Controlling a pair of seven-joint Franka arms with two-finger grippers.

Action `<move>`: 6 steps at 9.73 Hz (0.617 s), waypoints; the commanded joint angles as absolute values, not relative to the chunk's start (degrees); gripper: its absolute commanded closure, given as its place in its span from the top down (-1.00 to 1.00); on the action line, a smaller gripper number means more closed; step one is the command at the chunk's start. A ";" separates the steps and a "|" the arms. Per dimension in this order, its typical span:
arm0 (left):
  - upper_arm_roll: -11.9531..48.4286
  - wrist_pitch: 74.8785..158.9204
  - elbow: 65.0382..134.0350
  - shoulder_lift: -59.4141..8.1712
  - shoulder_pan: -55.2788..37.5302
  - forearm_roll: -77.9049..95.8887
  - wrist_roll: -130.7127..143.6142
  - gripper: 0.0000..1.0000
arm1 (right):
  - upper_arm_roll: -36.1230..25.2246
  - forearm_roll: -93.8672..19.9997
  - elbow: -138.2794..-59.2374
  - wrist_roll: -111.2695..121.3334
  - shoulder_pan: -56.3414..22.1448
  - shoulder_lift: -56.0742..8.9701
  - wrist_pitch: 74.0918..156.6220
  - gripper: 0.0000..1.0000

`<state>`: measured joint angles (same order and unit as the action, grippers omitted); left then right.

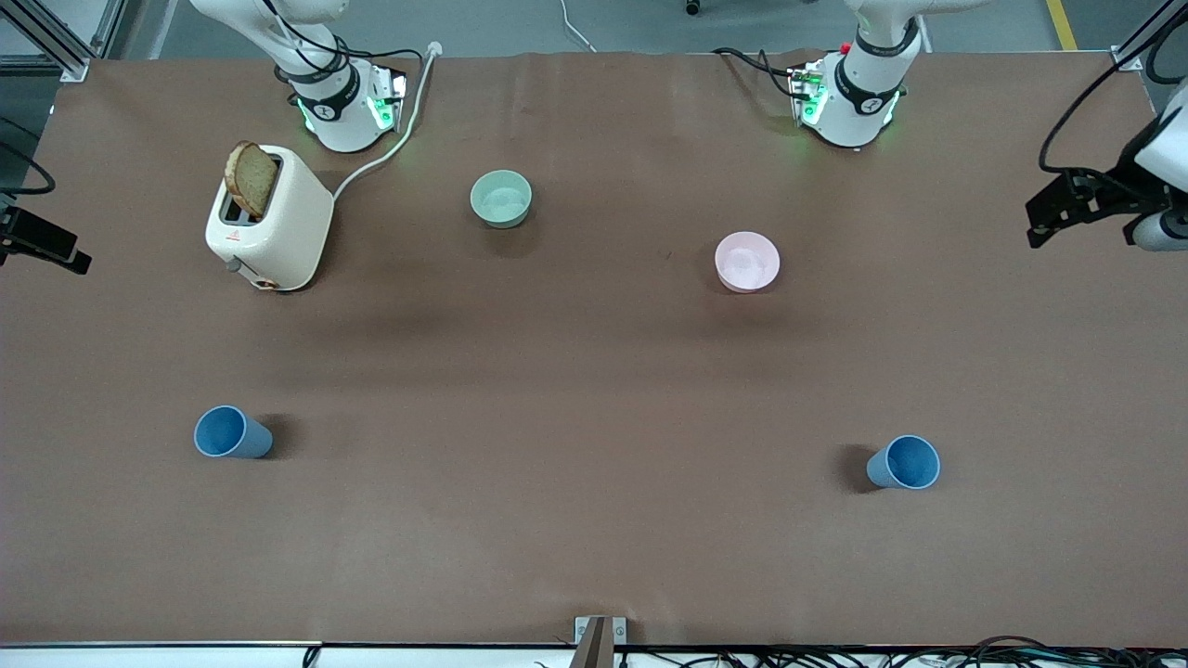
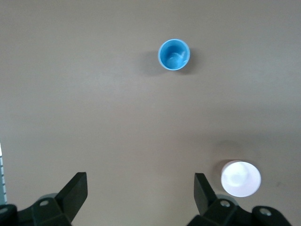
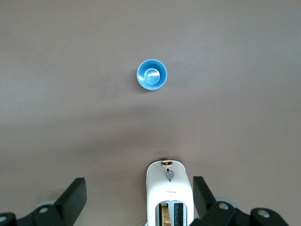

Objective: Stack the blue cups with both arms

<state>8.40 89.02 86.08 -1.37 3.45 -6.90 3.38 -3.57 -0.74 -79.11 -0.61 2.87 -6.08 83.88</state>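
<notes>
Two blue cups stand upright and apart on the brown table. One cup (image 1: 232, 433) is toward the right arm's end and shows in the right wrist view (image 3: 152, 74). The other cup (image 1: 904, 462) is toward the left arm's end and shows in the left wrist view (image 2: 174, 54). My left gripper (image 2: 141, 188) is open and empty, high over the table near the pink bowl. My right gripper (image 3: 139, 193) is open and empty, high over the toaster. Both grippers show at the edges of the front view; the arm bases do too.
A white toaster (image 1: 269, 220) with a slice of bread stands near the right arm's base, its cable running toward that base. A mint-green bowl (image 1: 501, 198) and a pale pink bowl (image 1: 747, 261) sit farther from the front camera than the cups.
</notes>
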 commanded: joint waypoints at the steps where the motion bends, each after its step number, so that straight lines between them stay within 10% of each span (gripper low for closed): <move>1: 8.79 93.49 85.17 -10.33 8.15 -7.21 2.37 1.00 | -3.95 -1.14 -78.13 0.17 2.90 -10.00 85.77 1.00; 6: 8.79 112.28 86.05 -28.70 9.76 -2.73 4.04 1.00 | -3.87 -1.32 -81.11 7.29 5.71 -23.44 105.69 1.00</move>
